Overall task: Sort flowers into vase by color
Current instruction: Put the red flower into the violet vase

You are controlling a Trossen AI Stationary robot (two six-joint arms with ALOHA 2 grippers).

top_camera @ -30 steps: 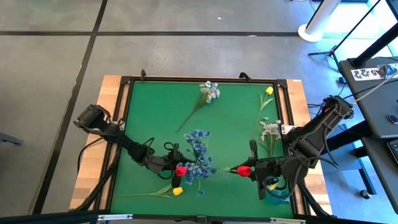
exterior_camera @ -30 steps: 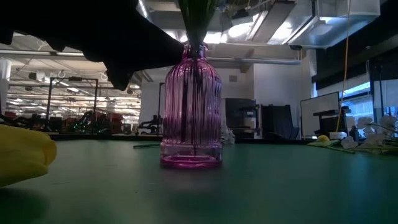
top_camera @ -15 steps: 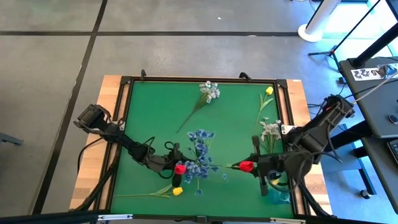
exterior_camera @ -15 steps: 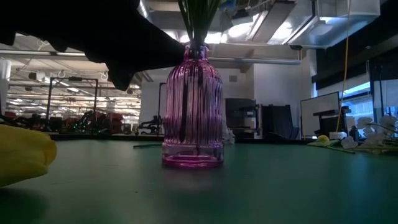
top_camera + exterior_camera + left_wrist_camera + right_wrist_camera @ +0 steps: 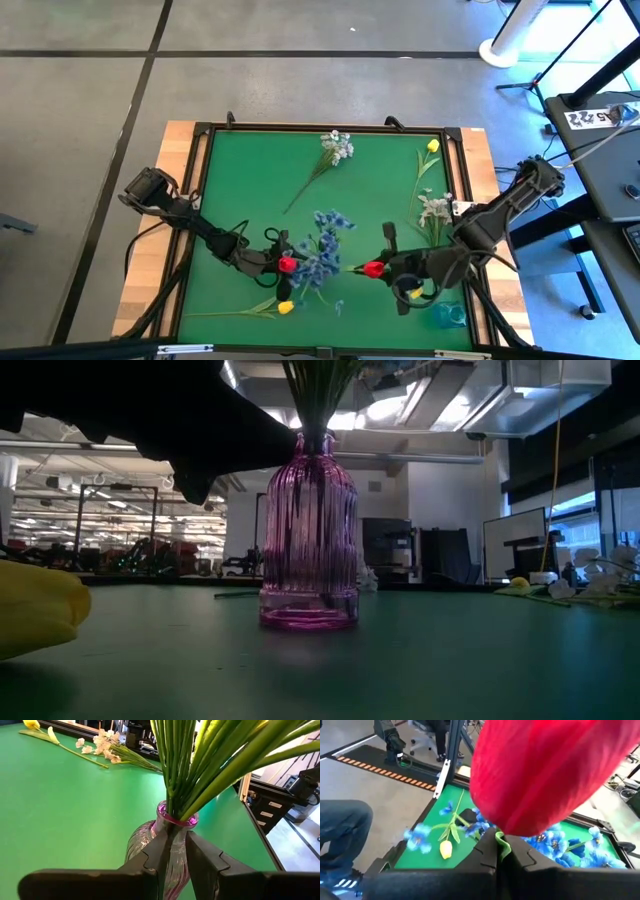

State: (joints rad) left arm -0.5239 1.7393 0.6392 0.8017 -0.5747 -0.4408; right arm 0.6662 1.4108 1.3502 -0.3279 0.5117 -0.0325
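Note:
A ribbed pink glass vase (image 5: 310, 540) stands on the green mat, holding green stems (image 5: 175, 775), blue blossoms (image 5: 320, 250) and a red tulip (image 5: 288, 264). My left gripper (image 5: 173, 837) is part open at the vase, near the table's near edge (image 5: 272, 258). My right gripper (image 5: 385, 268) is right of the vase and shut on a second red tulip (image 5: 545, 770). A yellow tulip (image 5: 285, 307) lies near the near edge. A whitish spray (image 5: 435, 208), another yellow tulip (image 5: 432, 145) and a pale spray (image 5: 337, 147) lie farther off. My left gripper has its fingertips just in front of the vase's narrow neck (image 5: 175, 827), just under its rim. It comes at it about level, from the table's left. The vase stands upright with its base on the mat (image 5: 308, 620). My right gripper pinches the red tulip just below the bud, on the green stem top (image 5: 503, 845). Its fingers (image 5: 487, 851) point toward the table's left. The bud (image 5: 373, 268) sits back over the fingers and is lifted clear of the mat.
A teal object (image 5: 447, 315) sits by the near right corner, under the right arm. A black frame (image 5: 320, 128) rims the mat. Bare green mat (image 5: 250, 190) lies at the left and middle. A person's leg (image 5: 345, 825) shows beyond the table.
My right gripper has carried the red tulip toward the table's left, closer to the vase, still shut on it. The left gripper and the vase have kept their place.

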